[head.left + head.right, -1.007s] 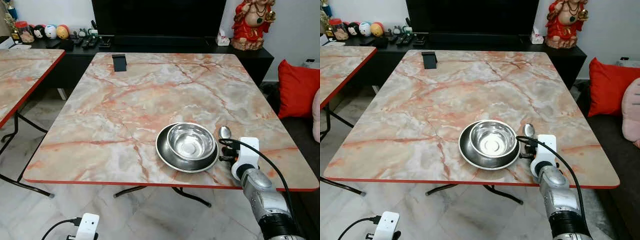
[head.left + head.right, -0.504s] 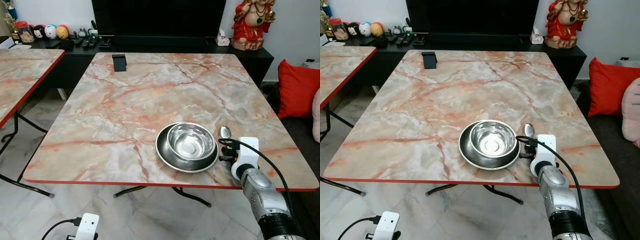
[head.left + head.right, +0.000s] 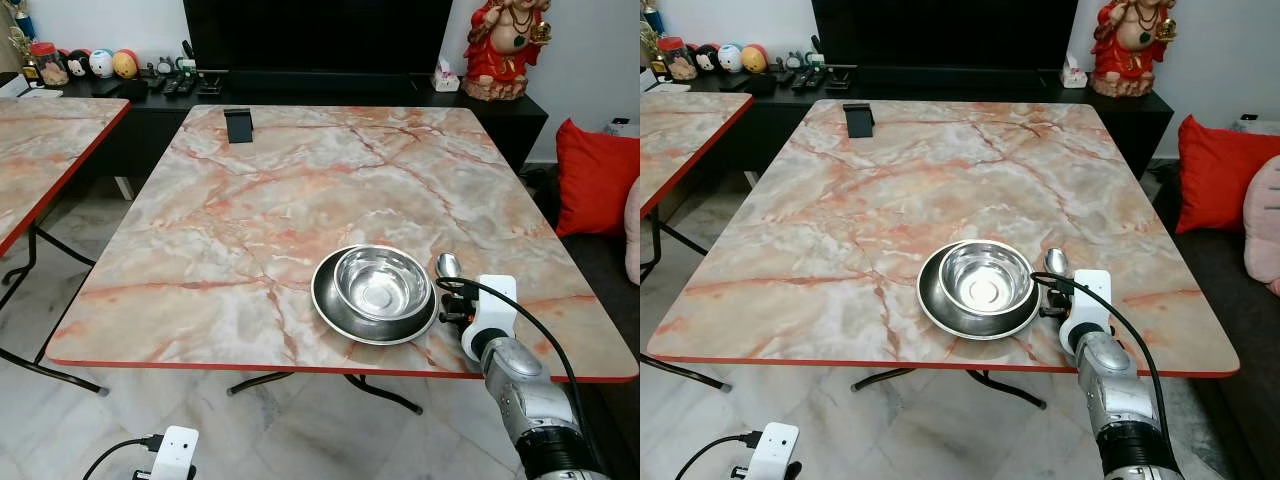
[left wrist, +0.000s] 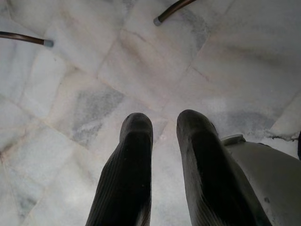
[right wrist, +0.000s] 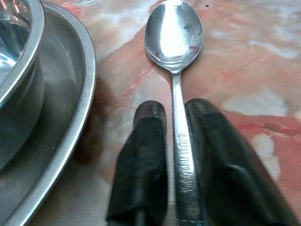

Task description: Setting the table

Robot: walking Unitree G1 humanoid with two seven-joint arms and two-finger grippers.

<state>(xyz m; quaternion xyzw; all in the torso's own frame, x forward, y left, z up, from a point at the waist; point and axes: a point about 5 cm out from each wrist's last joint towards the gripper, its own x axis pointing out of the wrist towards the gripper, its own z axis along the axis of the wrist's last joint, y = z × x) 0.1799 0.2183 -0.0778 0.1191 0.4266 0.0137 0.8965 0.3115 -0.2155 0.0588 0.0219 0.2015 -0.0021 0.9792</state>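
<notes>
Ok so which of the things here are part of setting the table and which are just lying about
Part of the job:
- spoon, lying on the table between the right gripper fingers
- steel bowl, sitting in the plate
- plate, beside the spoon

Just lying about:
- black stand at the table's far side
- red figurine on the sideboard
- red cushion
- left gripper, idle over the floor
</notes>
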